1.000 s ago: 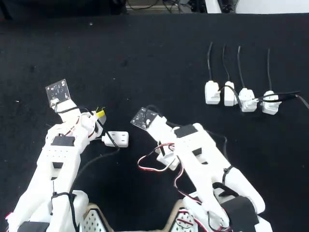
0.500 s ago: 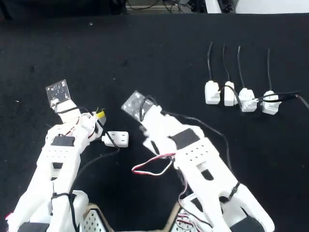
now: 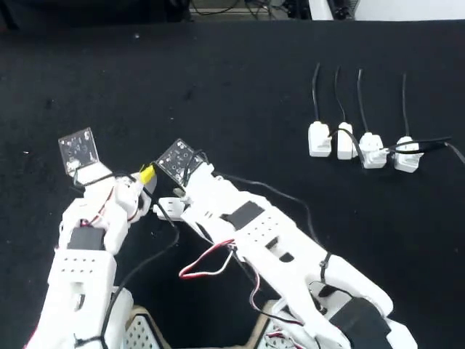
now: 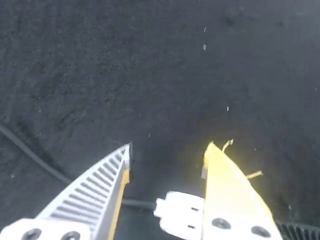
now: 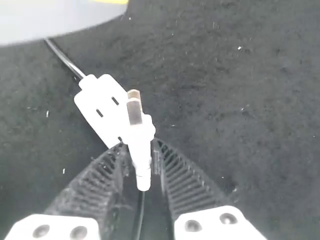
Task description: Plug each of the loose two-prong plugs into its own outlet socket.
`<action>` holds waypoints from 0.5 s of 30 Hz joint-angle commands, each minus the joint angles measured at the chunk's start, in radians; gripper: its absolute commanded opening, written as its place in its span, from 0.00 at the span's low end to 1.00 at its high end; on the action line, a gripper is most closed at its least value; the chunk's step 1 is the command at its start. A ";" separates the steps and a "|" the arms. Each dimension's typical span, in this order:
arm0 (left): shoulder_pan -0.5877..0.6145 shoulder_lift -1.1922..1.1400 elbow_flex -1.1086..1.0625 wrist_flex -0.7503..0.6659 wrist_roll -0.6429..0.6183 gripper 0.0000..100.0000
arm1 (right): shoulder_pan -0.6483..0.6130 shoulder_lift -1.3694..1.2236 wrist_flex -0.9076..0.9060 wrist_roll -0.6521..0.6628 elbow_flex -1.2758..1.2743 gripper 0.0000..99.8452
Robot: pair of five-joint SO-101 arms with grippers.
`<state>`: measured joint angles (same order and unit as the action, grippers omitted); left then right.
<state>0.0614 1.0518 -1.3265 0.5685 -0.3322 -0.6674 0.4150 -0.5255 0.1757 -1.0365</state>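
Right claw (image 5: 137, 150) was clamped on a white two-prong plug (image 5: 141, 131), its prongs at the edge of the white outlet socket (image 5: 100, 110) lying on the black counter (image 3: 218, 87). Left claw (image 4: 169, 150) stood apart, that socket just beside its yellow finger. Farther off, four white corded pieces (image 3: 320, 139) sat in a row.
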 commanded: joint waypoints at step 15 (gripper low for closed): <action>-0.168 0.104 -0.033 0.011 0.121 0.23 | -0.021 0.147 0.023 -0.052 -0.039 0.01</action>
<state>-0.0936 1.1393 -1.3709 0.5762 -0.2969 -0.6736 0.5086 -0.5209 0.1312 -1.0794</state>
